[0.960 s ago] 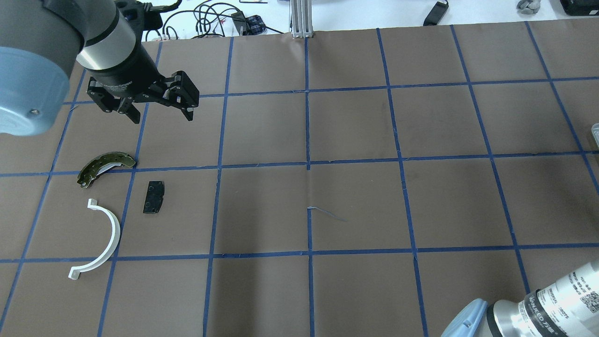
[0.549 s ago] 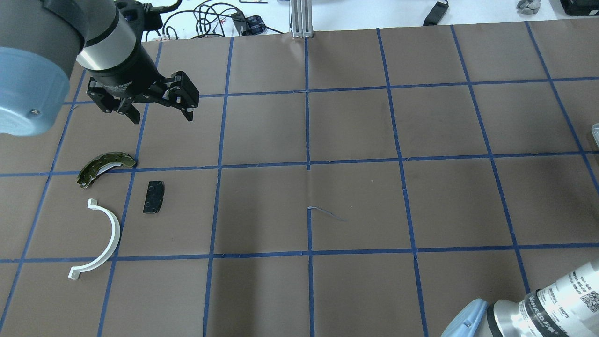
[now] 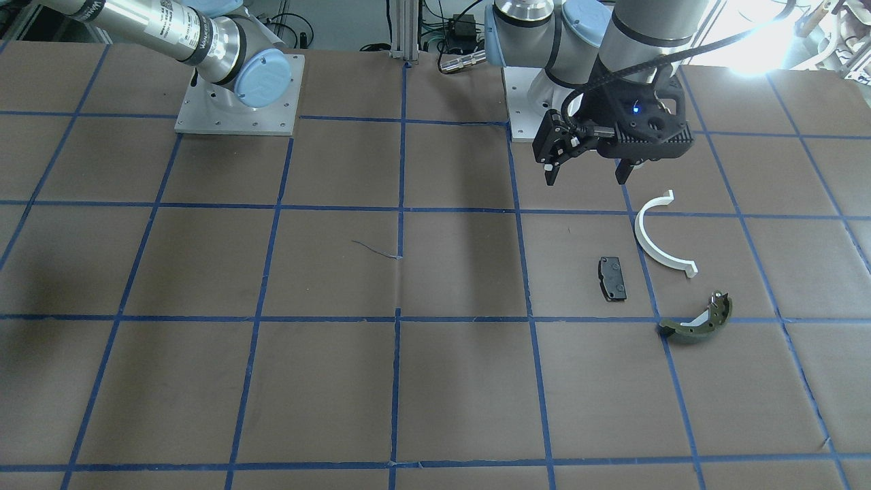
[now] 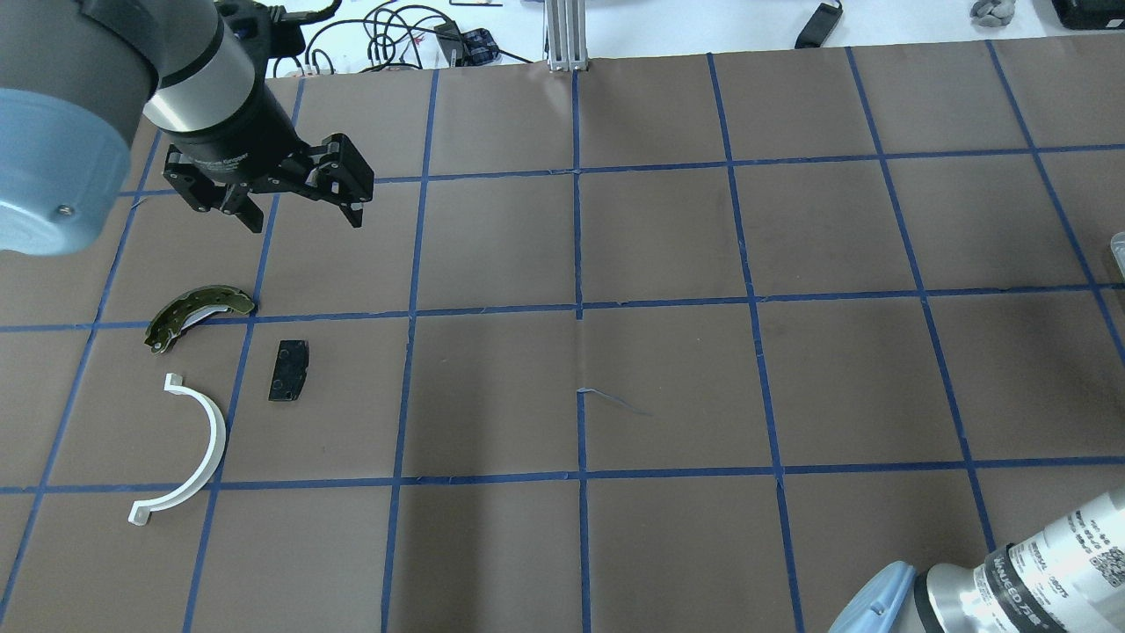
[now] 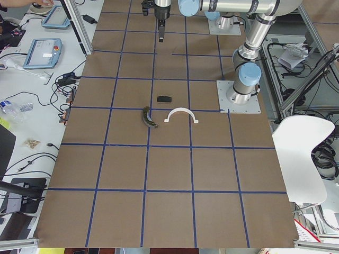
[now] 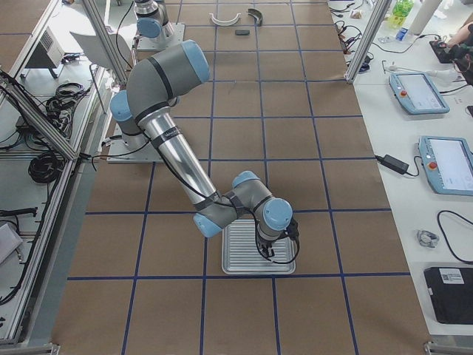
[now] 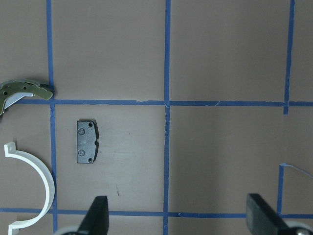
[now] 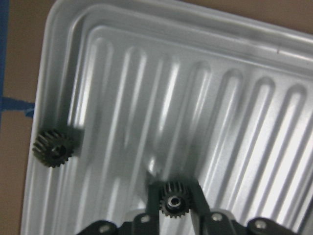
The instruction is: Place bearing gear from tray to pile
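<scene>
Right gripper (image 8: 172, 190): the jaws are clenched on the bearing gear (image 8: 172, 200), 1 finger (image 8: 154, 196) pressed to each side of its toothed rim, so the gear sits directly between the jaws. The gear is small and dark, with a bright ring at its bore. The ribbed metal tray (image 8: 220, 98) lies directly beneath the jaws; I cannot tell whether the gear rests on the tray floor or hangs just clear of it. A 2nd dark gear (image 8: 54, 147) lies well off to one side of the jaws, against the tray's edge wall. In the exterior right view the same gripper (image 6: 273, 250) stands over the tray (image 6: 240, 248). Left gripper (image 4: 305, 220): jaws released and spread wide, nothing between them, held above the brown gridded table (image 4: 668, 378). The pile lies apart from these jaws, none of it touching them (3 loose parts, each clear of the others). In the left wrist view the flat black pad (image 7: 87, 142) lies ahead of 1 finger (image 7: 95, 218), the white half-ring arc (image 7: 49, 188) lies just outside that same finger, and the olive-green curved shoe (image 7: 24, 89) lies farther ahead on that side. The pile is far from the right jaws and the tray.
</scene>
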Tool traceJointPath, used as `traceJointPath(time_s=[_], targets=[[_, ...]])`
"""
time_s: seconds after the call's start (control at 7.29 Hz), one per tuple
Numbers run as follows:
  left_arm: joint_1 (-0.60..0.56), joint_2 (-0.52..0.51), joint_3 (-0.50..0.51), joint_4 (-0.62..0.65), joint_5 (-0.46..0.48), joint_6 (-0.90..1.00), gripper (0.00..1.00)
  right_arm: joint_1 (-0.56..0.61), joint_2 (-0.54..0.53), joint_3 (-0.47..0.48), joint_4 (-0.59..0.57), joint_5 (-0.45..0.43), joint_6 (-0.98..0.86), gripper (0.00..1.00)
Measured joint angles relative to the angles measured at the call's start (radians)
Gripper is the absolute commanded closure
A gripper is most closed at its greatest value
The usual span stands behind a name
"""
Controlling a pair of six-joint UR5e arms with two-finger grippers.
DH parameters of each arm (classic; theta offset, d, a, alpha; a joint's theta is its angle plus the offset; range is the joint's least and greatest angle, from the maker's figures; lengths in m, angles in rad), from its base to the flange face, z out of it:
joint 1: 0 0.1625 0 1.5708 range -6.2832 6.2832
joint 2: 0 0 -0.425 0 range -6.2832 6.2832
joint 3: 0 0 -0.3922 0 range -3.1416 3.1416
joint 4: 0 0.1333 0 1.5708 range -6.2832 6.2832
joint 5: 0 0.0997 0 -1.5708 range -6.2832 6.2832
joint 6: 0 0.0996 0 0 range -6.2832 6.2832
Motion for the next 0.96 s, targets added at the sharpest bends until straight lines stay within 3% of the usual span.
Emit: traceJointPath(time_s=[0.41,0.69,0.96], targets=[[0.000,0.000,0.000,0.000,0.000,0.000,0.00,0.057,-0.092,0.001,0.047,-0.061,0.055,1.00],[0.000,0.000,0.000,0.000,0.000,0.000,0.00,0.218,-0.188,0.004,0.196,-0.061,0.230,1.00],[0.000,0.000,0.000,0.000,0.000,0.000,0.00,0.455,-0.279,0.006,0.332,-0.040,0.546,1.00]])
